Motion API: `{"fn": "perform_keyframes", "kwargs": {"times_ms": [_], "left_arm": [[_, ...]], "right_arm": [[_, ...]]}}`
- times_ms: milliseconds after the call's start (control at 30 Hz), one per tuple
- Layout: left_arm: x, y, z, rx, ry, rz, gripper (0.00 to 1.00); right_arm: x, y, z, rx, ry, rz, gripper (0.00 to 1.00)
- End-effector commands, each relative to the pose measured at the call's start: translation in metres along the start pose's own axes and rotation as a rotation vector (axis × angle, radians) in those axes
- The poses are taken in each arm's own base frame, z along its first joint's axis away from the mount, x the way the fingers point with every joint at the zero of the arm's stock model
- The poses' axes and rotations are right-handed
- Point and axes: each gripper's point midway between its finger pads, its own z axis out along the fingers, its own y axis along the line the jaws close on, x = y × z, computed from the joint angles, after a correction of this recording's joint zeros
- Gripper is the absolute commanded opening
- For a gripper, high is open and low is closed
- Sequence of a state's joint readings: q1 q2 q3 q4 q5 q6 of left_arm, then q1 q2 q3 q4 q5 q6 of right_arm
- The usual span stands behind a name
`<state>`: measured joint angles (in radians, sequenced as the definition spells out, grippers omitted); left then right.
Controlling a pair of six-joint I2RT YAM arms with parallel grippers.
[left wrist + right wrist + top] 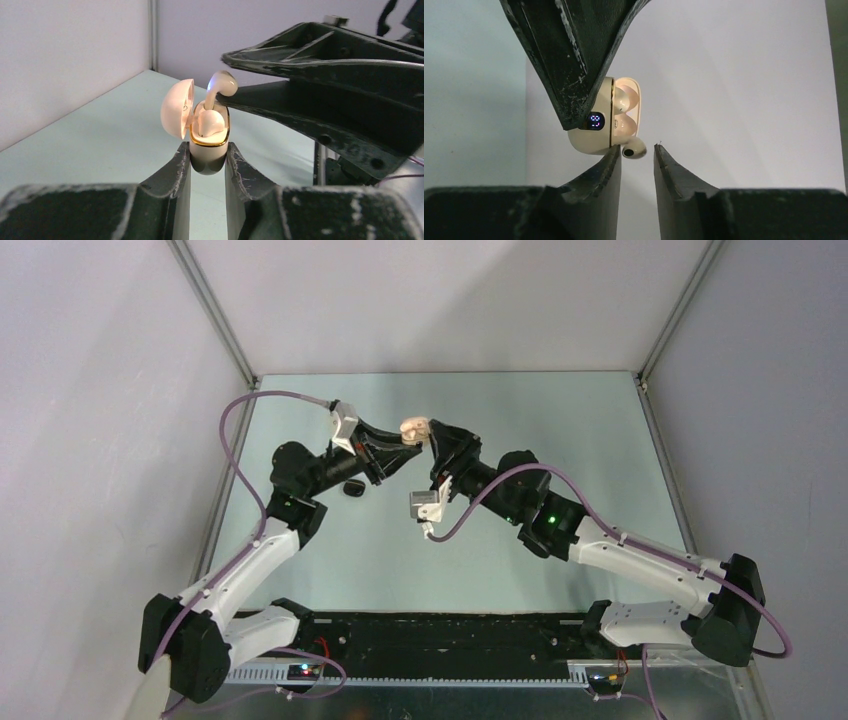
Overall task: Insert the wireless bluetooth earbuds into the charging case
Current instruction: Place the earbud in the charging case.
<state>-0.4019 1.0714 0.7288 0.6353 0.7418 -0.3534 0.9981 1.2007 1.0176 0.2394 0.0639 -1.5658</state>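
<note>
Your left jaws are clamping the case (208,156) upright, steadying it; right jaws are standing slightly apart around the half-seated bud (222,84) at 12 o'clock.

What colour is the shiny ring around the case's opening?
Gold ring, clearest in the left wrist view.

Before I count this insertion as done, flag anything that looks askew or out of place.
One earbud stands tilted and proud of the open case. Only its stem is in the slot, and its head is well above the gold rim. The other earbud sits fully down.
</note>
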Motion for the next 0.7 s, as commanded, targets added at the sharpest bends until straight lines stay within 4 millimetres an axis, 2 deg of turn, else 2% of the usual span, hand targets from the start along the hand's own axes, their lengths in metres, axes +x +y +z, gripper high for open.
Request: {"fn": "perform_keyframes", "kwargs": {"times_ms": [0, 67, 300, 367, 400, 433, 467, 500, 667], "left_arm": [[-0.013, 0.012, -0.001, -0.062, -0.062, 0.09, 0.0], [-0.012, 0.011, -0.001, -0.055, -0.058, 0.104, 0.0], [-0.007, 0.009, -0.002, -0.034, -0.049, 0.153, 0.0], [-0.007, 0.009, -0.003, -0.031, -0.05, 0.164, 0.0], [-0.006, 0.009, -0.003, -0.029, -0.049, 0.167, 0.0], [-0.005, 0.008, -0.003, -0.026, -0.046, 0.171, 0.0], [-0.003, 0.008, -0.003, -0.02, -0.042, 0.173, 0.0], [-0.001, 0.008, -0.003, -0.016, -0.037, 0.182, 0.0], [0.009, 0.003, -0.004, 0.044, -0.004, 0.213, 0.0]], "right_arm": [[-0.011, 0.001, 0.001, -0.033, -0.056, -0.068, 0.4], [-0.011, 0.002, 0.0, -0.042, -0.057, -0.077, 0.46], [-0.008, 0.002, -0.005, -0.072, -0.048, -0.071, 0.54], [-0.008, -0.003, -0.008, -0.068, -0.048, -0.05, 0.55], [-0.008, -0.006, -0.009, -0.064, -0.048, -0.015, 0.57], [-0.014, -0.02, -0.012, -0.035, -0.077, 0.012, 0.6], [-0.016, -0.02, -0.015, -0.047, -0.086, 0.076, 0.63], [-0.021, -0.029, -0.021, -0.056, -0.112, 0.108, 0.66], [-0.035, -0.037, -0.052, -0.156, -0.17, 0.39, 0.83]]}}
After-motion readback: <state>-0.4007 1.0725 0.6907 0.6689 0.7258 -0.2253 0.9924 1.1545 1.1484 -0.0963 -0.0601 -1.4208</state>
